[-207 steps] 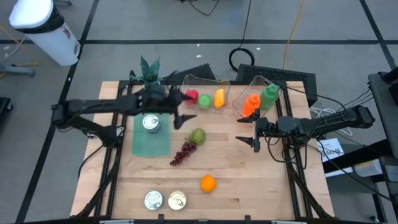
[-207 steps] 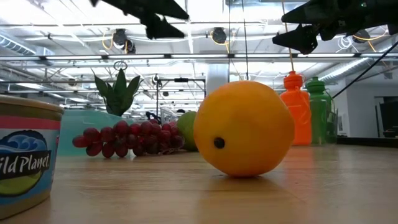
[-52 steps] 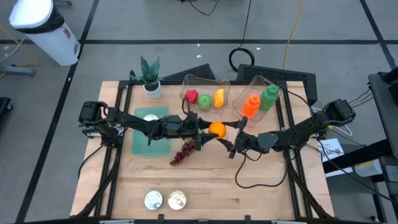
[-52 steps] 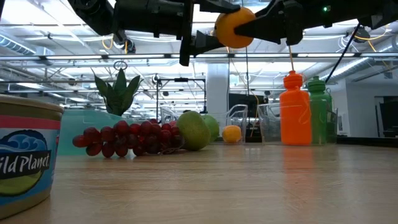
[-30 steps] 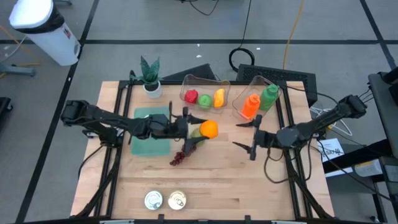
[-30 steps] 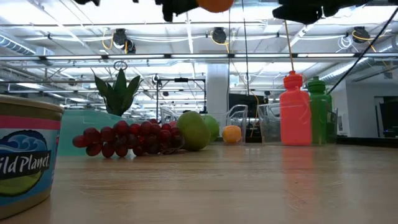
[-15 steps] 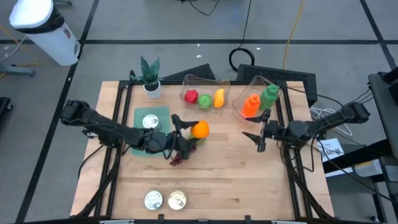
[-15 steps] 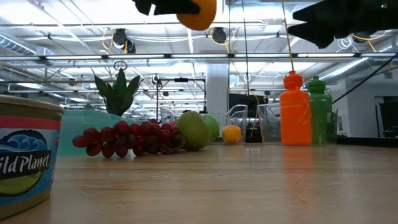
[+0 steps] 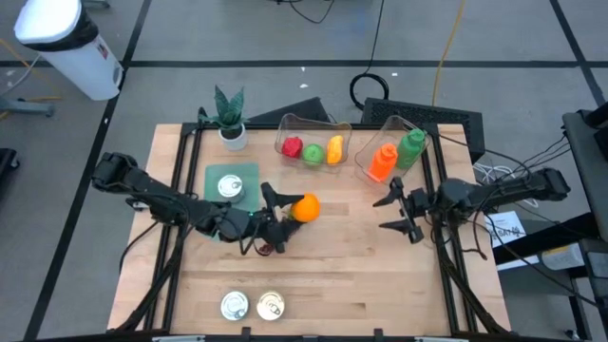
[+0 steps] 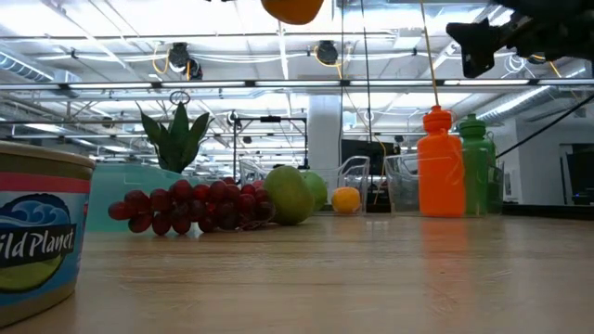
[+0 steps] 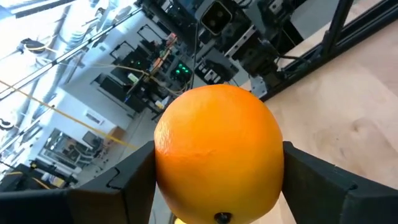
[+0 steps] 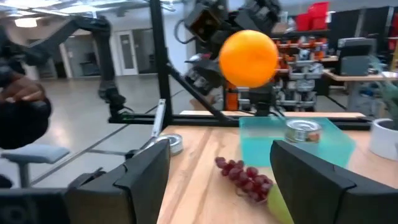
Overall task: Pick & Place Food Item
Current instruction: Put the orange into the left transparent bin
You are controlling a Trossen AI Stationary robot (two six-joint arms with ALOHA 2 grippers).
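Left tool (image 9: pixel 290 211) grips orange (image 9: pixel 305 207) aloft; right tool (image 9: pixel 393 215) apparently open, empty.

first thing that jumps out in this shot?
The orange, held above mid-table in the left gripper with a finger on either side. Next, the right gripper, open and empty near the table's right side, pointing toward it. Behind it stand the orange bottle and green bottle.
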